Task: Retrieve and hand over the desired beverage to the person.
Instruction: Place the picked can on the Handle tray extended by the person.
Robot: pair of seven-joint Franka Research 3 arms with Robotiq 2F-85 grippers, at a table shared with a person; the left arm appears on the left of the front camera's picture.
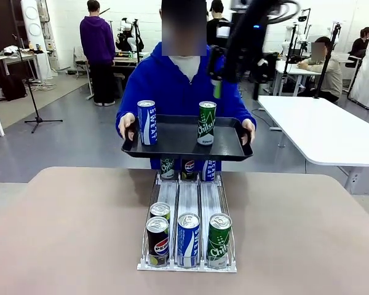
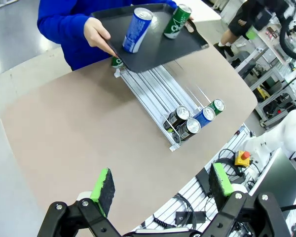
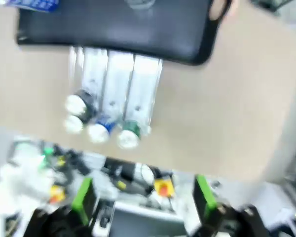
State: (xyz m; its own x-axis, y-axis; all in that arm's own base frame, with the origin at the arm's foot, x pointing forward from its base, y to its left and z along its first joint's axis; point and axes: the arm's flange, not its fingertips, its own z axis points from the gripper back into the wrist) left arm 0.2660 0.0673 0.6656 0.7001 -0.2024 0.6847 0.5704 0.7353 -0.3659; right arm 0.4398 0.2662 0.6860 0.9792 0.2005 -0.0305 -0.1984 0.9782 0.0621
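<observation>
The person (image 1: 183, 86) in blue is standing at the far side of the table (image 1: 67, 233), holding a black tray (image 1: 186, 149) with a hand at each end. Two cans are standing upright on the tray: a blue can (image 1: 147, 122) on the left and a green can (image 1: 206, 123) on the right, well apart.

A white rack (image 1: 187, 203) with three lanes is lying on the table, running from near to far, its far end passing under the tray. At its near end four cans are sitting: a black Pepsi can (image 1: 157, 241) in the left lane with another black can (image 1: 160, 212) just behind it, a blue one (image 1: 188, 239) in the middle lane, and a green Chilsung can (image 1: 219, 240) in the right lane. Three more cans (image 1: 187, 169) are showing at the far end, under the tray (labels partly hidden).

The left gripper (image 2: 160, 185) is hovering high over the table with its fingers spread wide, holding nothing. The right gripper (image 3: 143, 197) is hanging high above the rack (the view is blurred), fingers apart and empty; in the front view its arm (image 1: 249, 37) is raised at the upper right, near the person's shoulder.
</observation>
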